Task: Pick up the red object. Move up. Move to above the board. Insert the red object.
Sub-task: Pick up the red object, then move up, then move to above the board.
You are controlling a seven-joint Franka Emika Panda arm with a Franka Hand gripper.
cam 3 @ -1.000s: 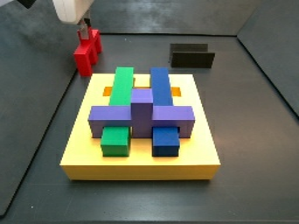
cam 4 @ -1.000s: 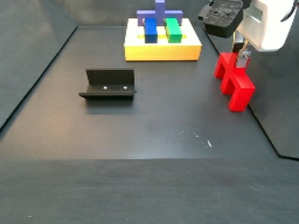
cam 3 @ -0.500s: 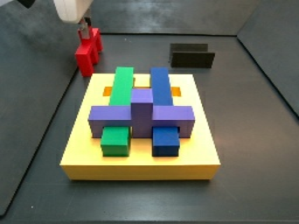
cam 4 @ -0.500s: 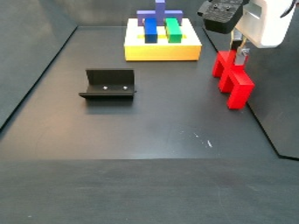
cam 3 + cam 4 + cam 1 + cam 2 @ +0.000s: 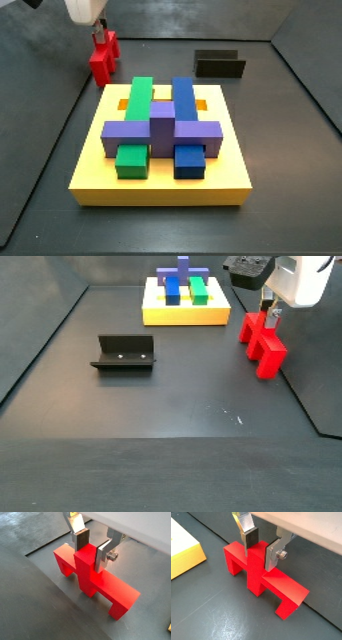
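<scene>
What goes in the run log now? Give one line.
phase: pick | gripper: shut on stem of red object | red object: beside board, not inserted

The tool (image 5: 91, 545) is cut off by the upper edge in both wrist views, only its silver fingers (image 5: 274, 553) and part of its white body showing. In a side view its white body (image 5: 83, 10) runs past the top and its fingers hide part of the red object (image 5: 103, 56). The board (image 5: 183, 552) is cropped at the left edge.
</scene>
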